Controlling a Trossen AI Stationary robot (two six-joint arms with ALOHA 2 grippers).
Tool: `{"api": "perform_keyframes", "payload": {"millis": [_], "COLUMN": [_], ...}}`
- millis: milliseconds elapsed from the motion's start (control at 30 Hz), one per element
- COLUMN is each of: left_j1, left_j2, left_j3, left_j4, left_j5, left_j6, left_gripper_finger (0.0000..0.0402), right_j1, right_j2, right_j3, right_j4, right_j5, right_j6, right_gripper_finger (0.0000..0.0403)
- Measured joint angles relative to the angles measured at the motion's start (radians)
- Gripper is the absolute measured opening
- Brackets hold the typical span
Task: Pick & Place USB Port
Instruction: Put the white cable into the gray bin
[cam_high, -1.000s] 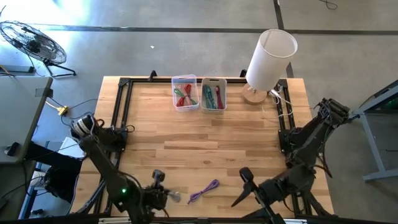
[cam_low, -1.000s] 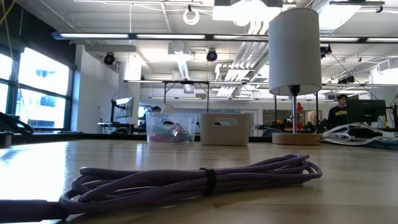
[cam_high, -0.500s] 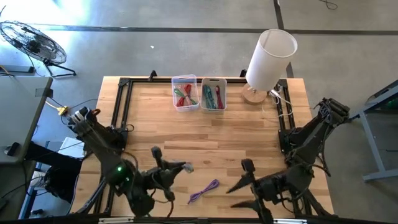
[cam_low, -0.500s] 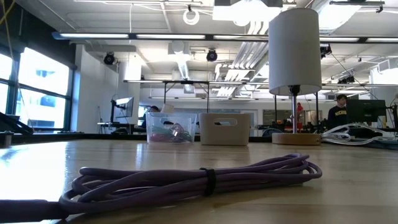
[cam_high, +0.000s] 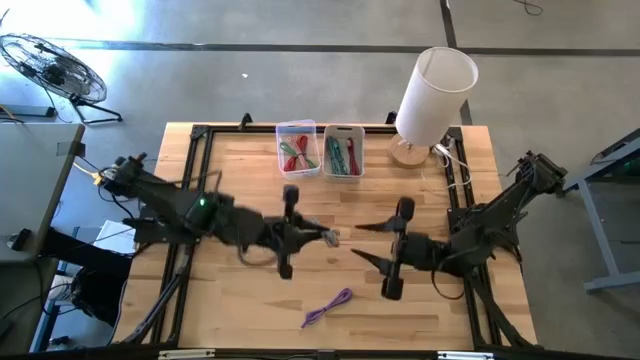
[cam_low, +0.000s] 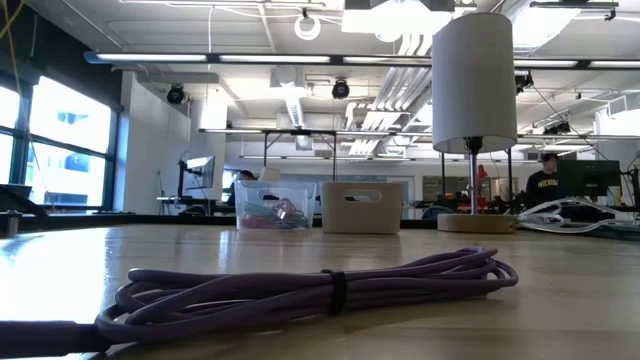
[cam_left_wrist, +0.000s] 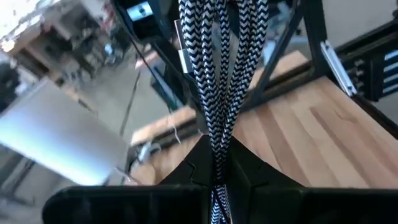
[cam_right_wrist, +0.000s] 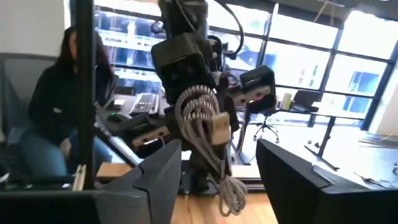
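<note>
Left gripper (cam_high: 322, 236) pinching a striped cable (cam_left_wrist: 219, 81) mid-table, right gripper (cam_high: 368, 243) spread wide facing it, purple cable (cam_high: 327, 307) near front edge.

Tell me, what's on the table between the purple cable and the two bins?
In the high view, both grippers hang between the purple cable and the bins: left gripper holding a braided cable, right gripper open.

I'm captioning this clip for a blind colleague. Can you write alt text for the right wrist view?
Between the right gripper's open dark fingers, the left gripper faces the camera, shut on a black-and-white braided cable whose loops hang down. A seated person shows beyond the table, with bright windows behind.
</note>
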Motion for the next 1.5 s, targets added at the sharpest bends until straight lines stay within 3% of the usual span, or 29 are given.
{"api": "perform_keyframes", "payload": {"millis": [167,267,467,1033,1367,1500], "left_j1": [0.114,0.157,0.211,0.322,0.328,0.328], "left_j2": [-0.028,-0.028,-0.016,-0.01,-0.01,-0.01], "left_j3": [0.0,0.0,0.0,-0.001,-0.001,-0.001], "left_j4": [0.032,0.035,0.098,0.117,0.083,0.083], "left_j5": [0.203,0.274,0.416,0.536,0.56,0.56], "left_j6": [0.036,0.057,0.084,0.104,0.104,0.104], "left_gripper_finger": [0.0013,0.0013,0.0013,0.0013,0.0013,0.0013], "right_j1": [-0.01,-0.024,-0.085,-0.247,-0.257,-0.257], "right_j2": [-0.012,-0.012,-0.012,-0.013,-0.013,-0.013], "right_j3": [0.0,0.0,0.0,0.0,0.0,0.0], "right_j4": [0.0,0.0,-0.001,-0.079,-0.064,-0.06], "right_j5": [0.043,0.066,0.006,-0.201,-0.214,-0.212], "right_j6": [-0.017,0.0,0.033,0.019,-0.02,-0.021], "right_gripper_finger": [0.0223,0.0238,0.0257,0.0252,0.0218,0.0182]}}
